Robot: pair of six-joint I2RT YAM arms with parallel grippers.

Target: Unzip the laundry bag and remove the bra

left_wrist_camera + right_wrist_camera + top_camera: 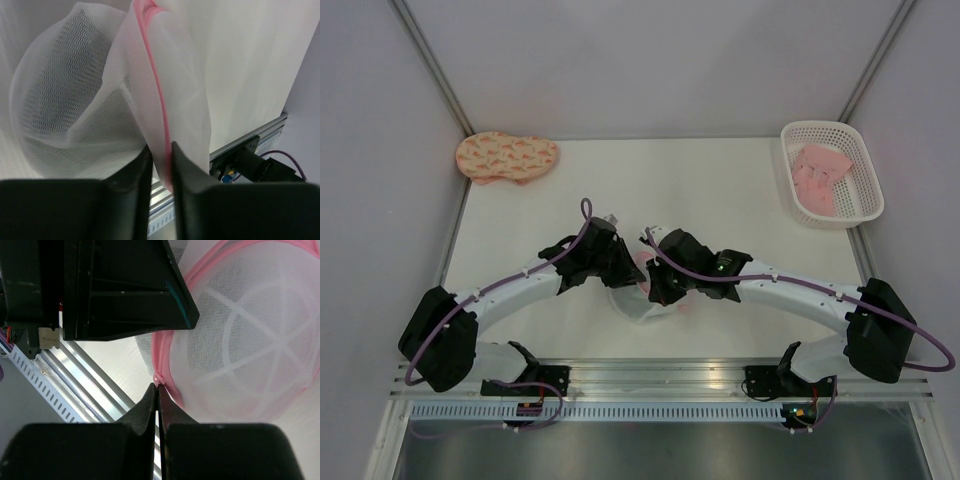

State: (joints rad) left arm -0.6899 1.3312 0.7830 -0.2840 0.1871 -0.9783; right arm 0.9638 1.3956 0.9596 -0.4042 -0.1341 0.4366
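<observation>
The laundry bag [638,303], white mesh with a pink zipper rim [156,100], is held up between my two arms at the table's middle. My left gripper [161,156] is shut on a fold of the mesh and the pink rim. The bag [70,95] balloons out beyond its fingers. My right gripper [158,388] is shut, its tips pinching the small pink zipper pull [158,378] on the rim of the bag [250,345]. In the top view the left gripper [623,268] and right gripper [658,290] almost touch. No bra shows in any view.
A peach patterned padded piece [506,157] lies at the back left. At the back right stands a white lattice basket [790,185] holding a pink garment [823,173]. An aluminium rail [660,375] runs along the near edge. The left gripper's body [115,290] hangs close above my right fingers.
</observation>
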